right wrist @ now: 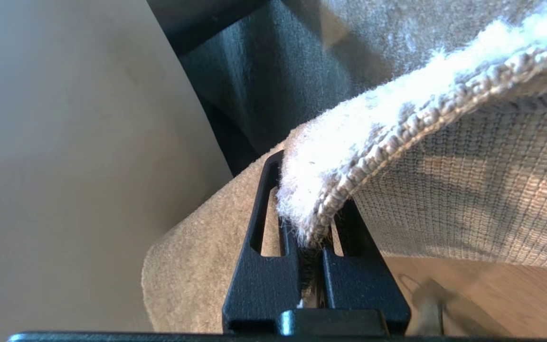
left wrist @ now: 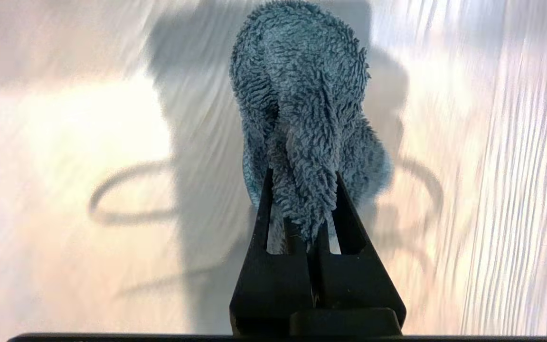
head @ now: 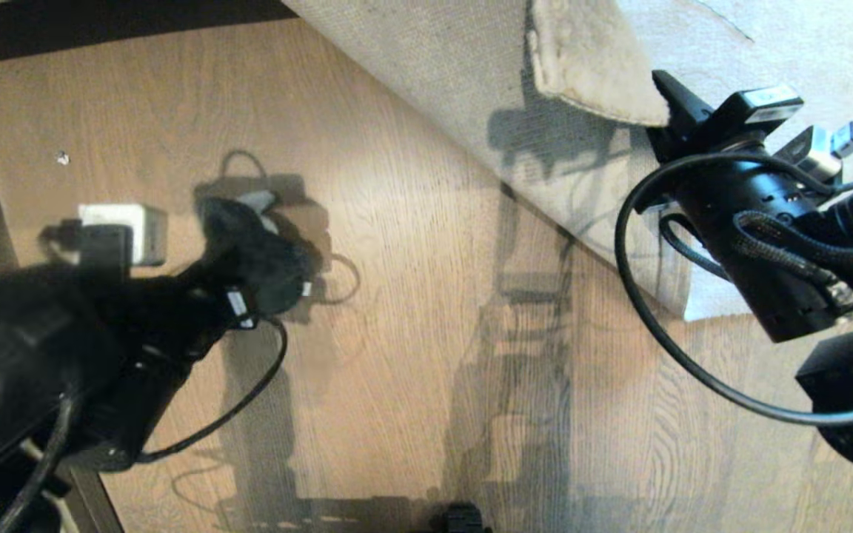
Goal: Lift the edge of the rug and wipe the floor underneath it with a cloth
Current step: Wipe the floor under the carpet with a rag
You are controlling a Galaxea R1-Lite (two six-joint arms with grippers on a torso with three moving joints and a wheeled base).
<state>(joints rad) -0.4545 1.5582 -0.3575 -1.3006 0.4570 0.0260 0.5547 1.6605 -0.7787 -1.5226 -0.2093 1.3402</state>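
right gripper (right wrist: 312, 223) clenched on the rug (right wrist: 444, 123), baring the floor (head: 412, 296) | left gripper (left wrist: 302, 209) grasping the cloth (left wrist: 302, 104); we wipe

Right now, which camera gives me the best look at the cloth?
The left wrist view: the cloth sits in the upper middle of the frame, its fuzzy pile sharp, pinched in the left end effector. The head view shows it only as a blurred dark clump over the floor. The right wrist view doesn't show it, only the rug.
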